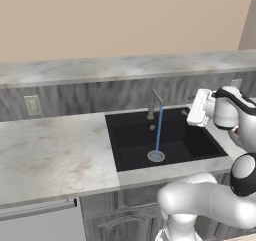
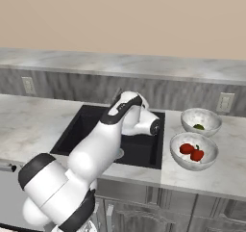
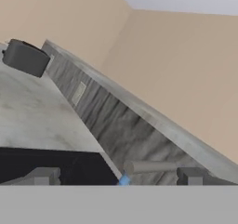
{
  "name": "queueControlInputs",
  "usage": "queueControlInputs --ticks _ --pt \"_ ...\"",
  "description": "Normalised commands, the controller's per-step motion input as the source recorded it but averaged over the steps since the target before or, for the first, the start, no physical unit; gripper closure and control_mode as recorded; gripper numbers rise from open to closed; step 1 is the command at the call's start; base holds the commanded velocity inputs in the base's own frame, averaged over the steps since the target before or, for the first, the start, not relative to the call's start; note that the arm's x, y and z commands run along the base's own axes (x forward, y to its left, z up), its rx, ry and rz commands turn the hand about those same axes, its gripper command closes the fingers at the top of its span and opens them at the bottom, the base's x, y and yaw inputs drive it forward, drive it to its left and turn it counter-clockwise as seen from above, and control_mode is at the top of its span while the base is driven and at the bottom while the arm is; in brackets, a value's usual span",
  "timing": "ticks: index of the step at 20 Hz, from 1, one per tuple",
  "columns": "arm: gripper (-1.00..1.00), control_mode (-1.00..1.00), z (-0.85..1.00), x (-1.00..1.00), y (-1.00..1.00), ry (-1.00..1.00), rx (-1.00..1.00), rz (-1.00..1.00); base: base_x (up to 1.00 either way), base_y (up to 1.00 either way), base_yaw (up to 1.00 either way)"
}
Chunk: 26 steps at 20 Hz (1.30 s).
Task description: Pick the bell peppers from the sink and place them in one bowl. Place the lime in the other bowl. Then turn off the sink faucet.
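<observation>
Two red bell peppers point(image 2: 191, 151) in the near bowl point(image 2: 210, 157) at the counter's right end; lime point(image 2: 198, 126) in the far bowl point(image 2: 214, 119). Faucet point(image 1: 154, 104) running into the sink point(image 1: 131, 142). Gripper point(image 1: 187, 114) beside the spout, jaws parted.

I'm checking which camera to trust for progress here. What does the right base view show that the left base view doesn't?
Right base view alone: two bowls on the counter right of the sink, the nearer bowl holding both peppers, the farther bowl holding the lime. Left base view alone: the faucet with its blue stream running to the drain. Both: the black sink, marble counter, and arm.
</observation>
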Motion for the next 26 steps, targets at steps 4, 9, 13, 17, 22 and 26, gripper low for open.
queueControlInputs --ticks 4,9,13,17,22,26 --pt "-1.0 -1.0 0.0 0.32 0.0 0.0 0.0 -0.04 0.0 0.0 0.0" --pt "-1.0 -1.0 0.0 0.15 -0.01 0.0 0.0 -0.06 0.0 0.0 0.0" --pt "-1.0 -1.0 -0.02 0.03 -0.01 0.0 0.0 -0.1 0.0 0.0 0.0" --pt "-1.0 -1.0 -0.09 0.13 0.0 0.01 0.0 -0.1 0.0 0.0 0.0" --pt "-1.0 -1.0 -0.05 0.22 -0.01 0.08 0.0 -0.06 0.0 0.0 0.0" --pt "-1.0 -1.0 -0.03 0.11 -0.15 0.08 0.0 -0.02 0.0 0.0 0.0"
